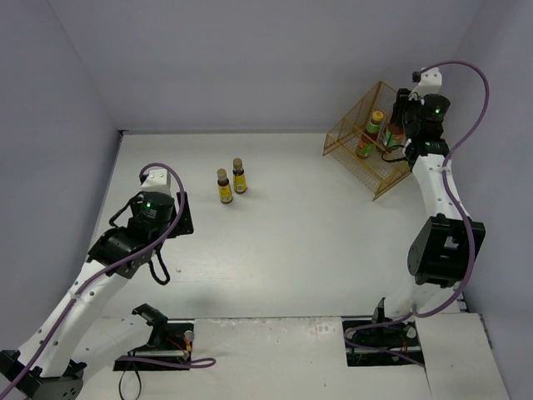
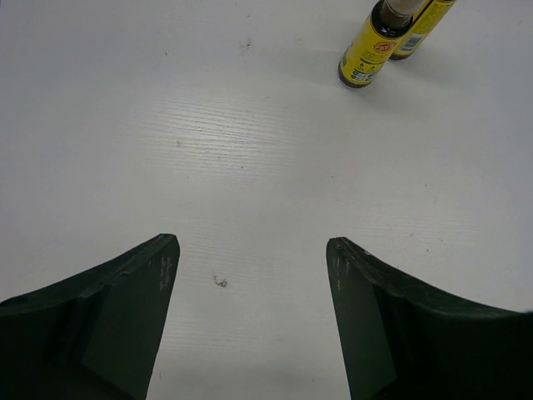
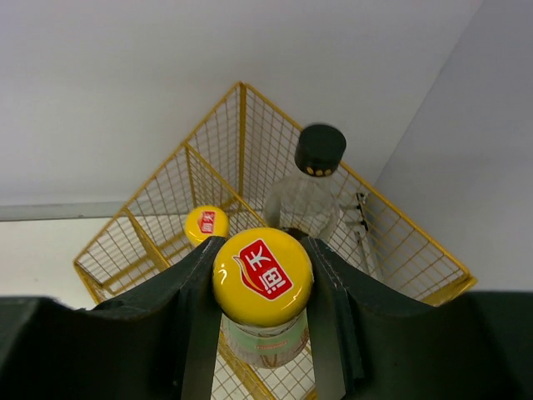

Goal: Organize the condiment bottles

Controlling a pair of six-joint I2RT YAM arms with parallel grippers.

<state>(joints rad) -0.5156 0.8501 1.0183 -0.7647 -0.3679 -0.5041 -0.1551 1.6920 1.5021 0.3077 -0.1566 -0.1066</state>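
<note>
Two short brown yellow-labelled bottles [image 1: 223,187] [image 1: 240,176] stand side by side on the white table; they also show at the top of the left wrist view [image 2: 366,50] [image 2: 420,23]. My left gripper [image 2: 252,250] is open and empty, well short of them. My right gripper [image 3: 262,250] is shut on a dark red yellow-capped bottle [image 3: 262,279], held upright inside the yellow wire basket [image 3: 150,221]. A second yellow-capped bottle [image 3: 206,223] and the clear black-capped bottle [image 3: 312,187] stand in the basket behind it. I cannot tell whether the held bottle touches the basket floor.
The basket [image 1: 354,133] sits in the far right corner against the walls. My right arm [image 1: 433,187] reaches over its right side. My left arm [image 1: 125,242] is at the near left. Mounting plates and cables lie along the near edge [image 1: 166,354].
</note>
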